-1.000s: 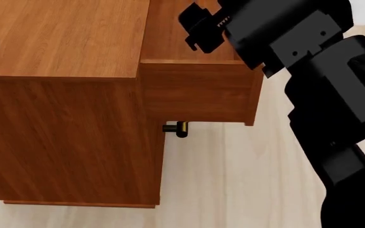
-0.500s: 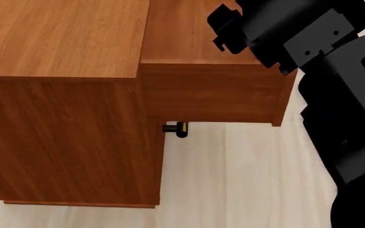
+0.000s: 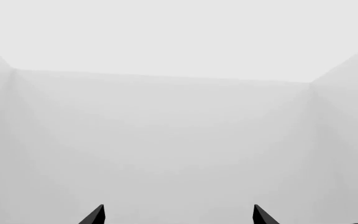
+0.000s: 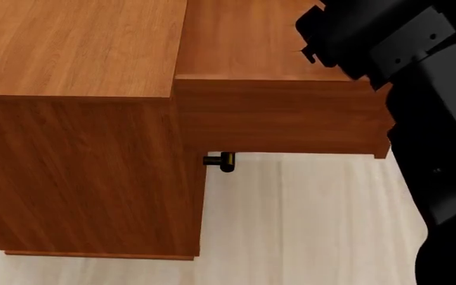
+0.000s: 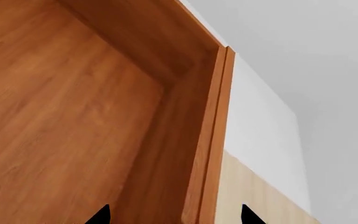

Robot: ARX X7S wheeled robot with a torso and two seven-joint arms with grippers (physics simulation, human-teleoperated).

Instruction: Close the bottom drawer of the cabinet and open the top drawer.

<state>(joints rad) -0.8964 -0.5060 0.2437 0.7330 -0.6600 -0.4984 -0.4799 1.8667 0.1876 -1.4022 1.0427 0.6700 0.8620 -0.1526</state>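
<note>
Seen from above, the cabinet (image 4: 78, 119) is a boxy reddish-brown wood-grain block on a pale plank floor (image 4: 291, 225). Its top drawer (image 4: 275, 113) juts out at the right, its flat smooth-grained interior empty. The right claw (image 5: 173, 217) sits over the drawer's front corner, tips apart, mostly hidden behind the black arm. Beneath the drawer, only one brass handle end (image 4: 221, 161) shows; the bottom drawer is hidden. The left claw (image 3: 177, 215), tips spread, faces blank grey walls.

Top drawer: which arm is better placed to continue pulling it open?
Right. The right gripper is at the top drawer, already extended from the cabinet; the left wrist view shows only blank walls.
</note>
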